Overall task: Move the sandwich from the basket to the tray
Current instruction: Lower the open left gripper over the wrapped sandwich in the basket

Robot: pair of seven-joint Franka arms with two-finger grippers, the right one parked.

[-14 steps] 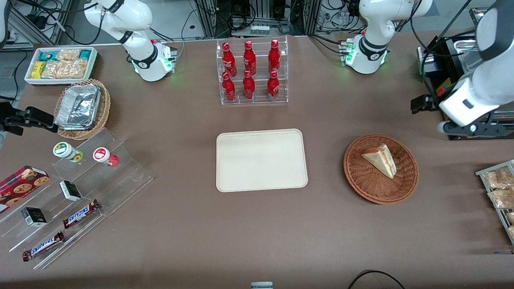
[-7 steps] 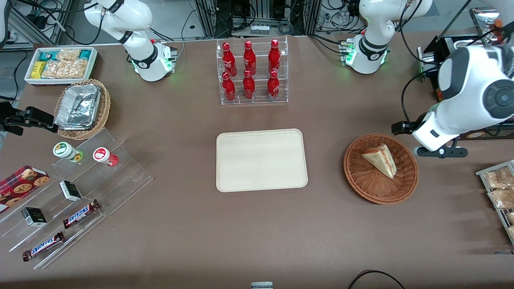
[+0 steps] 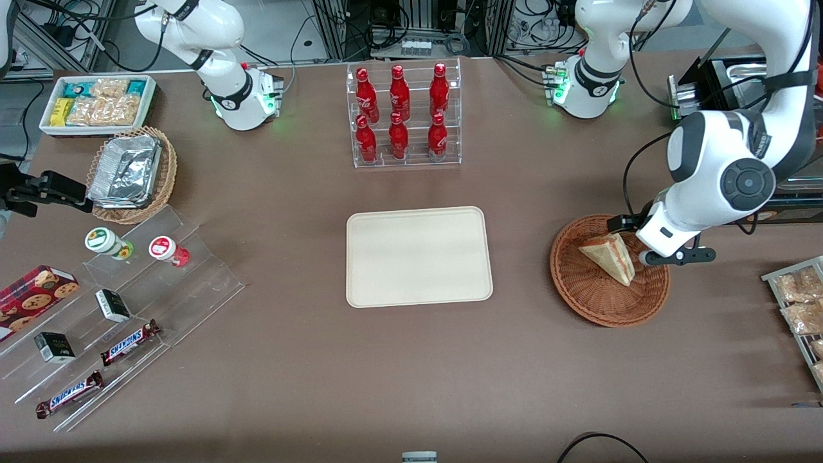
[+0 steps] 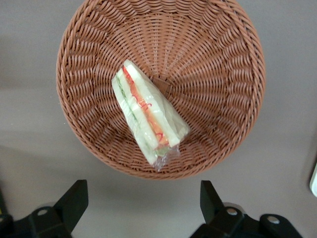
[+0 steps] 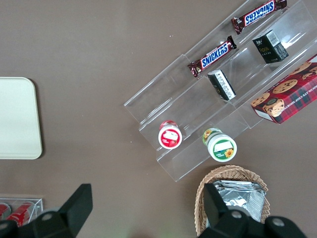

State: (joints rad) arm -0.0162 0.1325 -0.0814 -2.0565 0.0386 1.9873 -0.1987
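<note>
The small triangular sandwich (image 4: 147, 115) of pale white bread, with red and green filling showing along its cut edge, is seen lying inside the round, shallow, reddish-brown woven wicker basket (image 4: 223, 64), resting on the sloping inner wall and reaching toward the centre. A thin clear film is wrapped round it, with a crinkled tail gathered at one end. The left arm's pincer (image 4: 141, 208) is held spread apart and empty above the basket's rim, with both fingers (image 4: 74, 201) well clear of the bread. In the front view the pincer (image 3: 643, 247) is placed just beside the sandwich (image 3: 607, 256), over the edge of the basket (image 3: 591, 302) lying toward the working arm's end of the table. The flat cream-beige rectangular tray (image 3: 418, 256) with rounded corners is found near the middle of the brown table (image 3: 386, 373), well apart from the basket.

The sandwich is judged to be light, soft and easily crushed, and its film is expected to be somewhat slippery. A hold across the two flat bread faces, near the thick middle of the wedge, is thought best. The narrow tip and the loose film tail should be avoided, and only gentle closing force is likely to be tolerated.
</note>
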